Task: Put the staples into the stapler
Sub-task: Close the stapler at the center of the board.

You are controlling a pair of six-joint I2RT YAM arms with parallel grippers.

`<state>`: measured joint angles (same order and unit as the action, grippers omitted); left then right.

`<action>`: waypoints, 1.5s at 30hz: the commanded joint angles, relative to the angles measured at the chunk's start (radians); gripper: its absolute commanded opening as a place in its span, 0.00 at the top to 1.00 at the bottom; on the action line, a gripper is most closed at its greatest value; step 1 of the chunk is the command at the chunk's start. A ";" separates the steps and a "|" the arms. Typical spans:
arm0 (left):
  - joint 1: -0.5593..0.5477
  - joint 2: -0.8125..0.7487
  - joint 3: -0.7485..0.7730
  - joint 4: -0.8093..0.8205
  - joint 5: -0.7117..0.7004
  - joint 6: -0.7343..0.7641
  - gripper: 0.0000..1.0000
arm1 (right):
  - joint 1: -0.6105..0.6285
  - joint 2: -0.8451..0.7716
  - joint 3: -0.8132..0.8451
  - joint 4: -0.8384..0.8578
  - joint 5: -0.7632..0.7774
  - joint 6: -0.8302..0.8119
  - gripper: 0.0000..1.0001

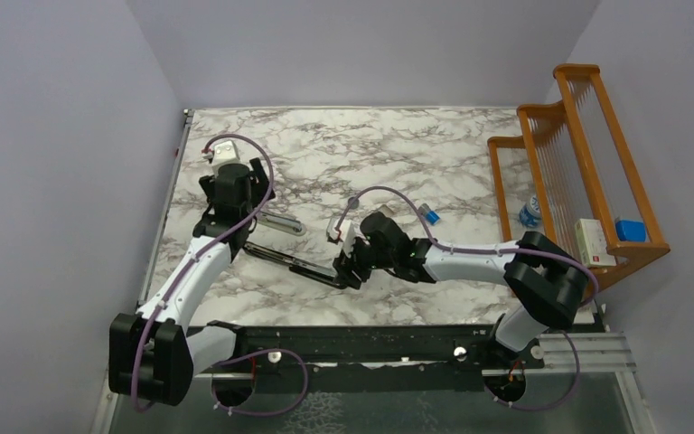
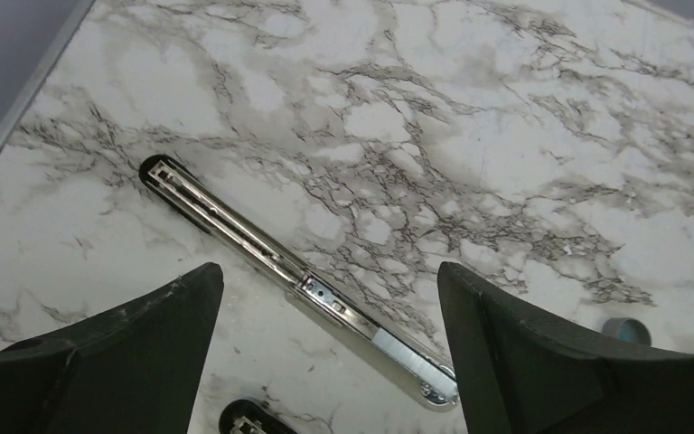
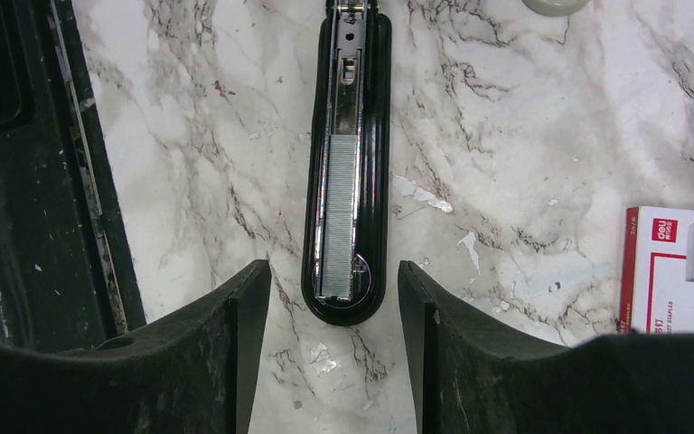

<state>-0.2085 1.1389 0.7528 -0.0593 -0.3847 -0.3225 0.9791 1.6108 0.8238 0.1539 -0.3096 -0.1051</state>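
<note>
The stapler [image 1: 294, 262] lies opened out on the marble table. Its black half [image 3: 379, 136] carries a silvery strip of staples [image 3: 340, 217] lying along it, one end near the rounded tip. My right gripper [image 3: 332, 271] stands open just short of that tip, touching nothing; from above it sits at the black half's right end [image 1: 351, 268]. A second opened-out stapler runs diagonally, with a pale grey strip [image 2: 407, 354] at its near end. My left gripper [image 2: 328, 271] hangs open above it, empty.
A white-and-red staple box [image 3: 678, 271] lies to the right of my right fingers. A small blue-and-white cylinder [image 1: 429, 214] rests mid-table. A wooden rack [image 1: 587, 163] with a box and a bottle stands at the right edge. The black base rail [image 3: 36, 181] runs alongside.
</note>
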 commanded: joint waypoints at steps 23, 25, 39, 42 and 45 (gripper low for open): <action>0.100 -0.040 -0.096 -0.281 0.010 -0.418 0.01 | 0.009 0.156 -0.332 0.850 -0.001 -0.010 0.59; 0.104 -0.036 -0.103 -0.282 0.010 -0.433 0.01 | 0.013 0.143 -0.337 0.849 -0.006 -0.007 0.59; 0.125 -0.076 -0.201 -0.222 0.145 -0.554 0.01 | 0.016 0.217 -0.299 0.875 -0.032 -0.008 0.72; 0.129 -0.106 -0.251 -0.188 0.199 -0.611 0.01 | 0.016 0.220 -0.290 0.869 -0.036 -0.017 0.76; 0.129 -0.153 -0.298 -0.157 0.233 -0.672 0.01 | 0.016 0.219 -0.278 0.856 -0.044 -0.023 0.76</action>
<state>-0.0864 1.0489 0.5091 -0.2790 -0.2417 -0.8852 0.9882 1.8145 0.5121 0.9787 -0.3218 -0.1081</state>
